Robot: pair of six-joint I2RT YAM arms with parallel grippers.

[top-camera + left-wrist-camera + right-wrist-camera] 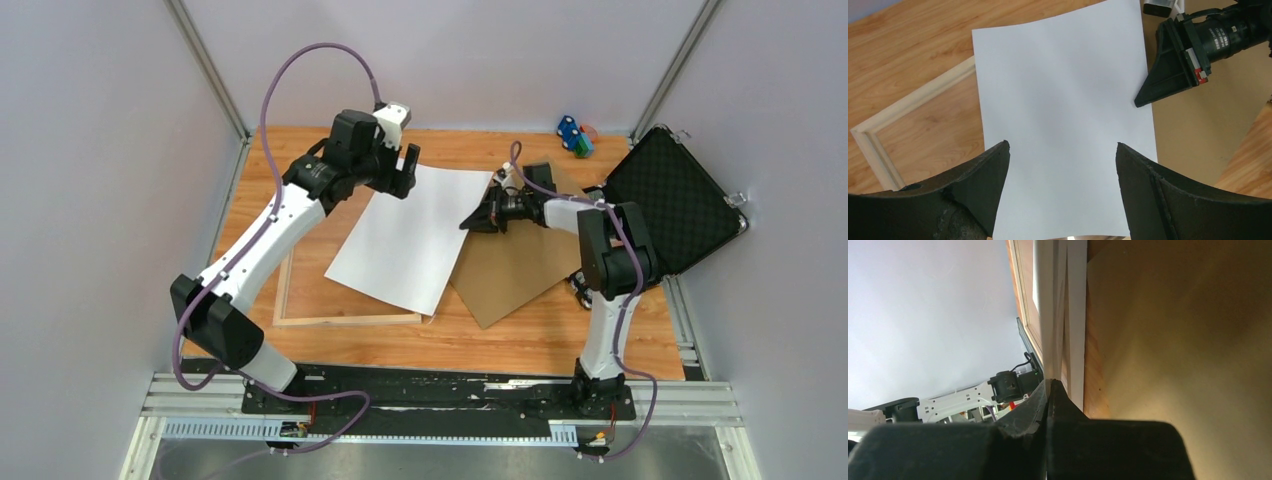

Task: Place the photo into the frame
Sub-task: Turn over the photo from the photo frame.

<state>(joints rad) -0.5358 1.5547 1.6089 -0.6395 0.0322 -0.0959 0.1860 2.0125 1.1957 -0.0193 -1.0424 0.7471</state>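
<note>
Wide wooden desk (560, 345) under both arms, and here's the layout. The frame (340, 320) lies flat on the left half, pale wood rails with the desk grain showing through its opening. The left arm crosses above its left side.

The photo (410, 240) is next, a big sheet turned at an angle, and only a plain white side faces up. Its left part lies over the right side of the frame, and its near corner reaches the near rail's right end. Its right part overlaps the brown backing board (520, 270), which sits skewed on the desk just right of the frame. So the photo is across the frame, not squared into it.

Far right, a black case (670, 210) stands open, with its foam lining showing.

Now the tools. The right tool (468, 224) comes in low from the right and is clamped on the photo's right edge. Its wrist view shows both fingers (1038, 400) pressed together on the thin white sheet. The left tool (402, 180) hovers over the photo's far edge, jaws spread wide, touching nothing. From its wrist view the white sheet fills the gap between its fingers (993, 175).

Smallest of all, a little blue and green toy (575, 135) sits at the desk's far edge.
</note>
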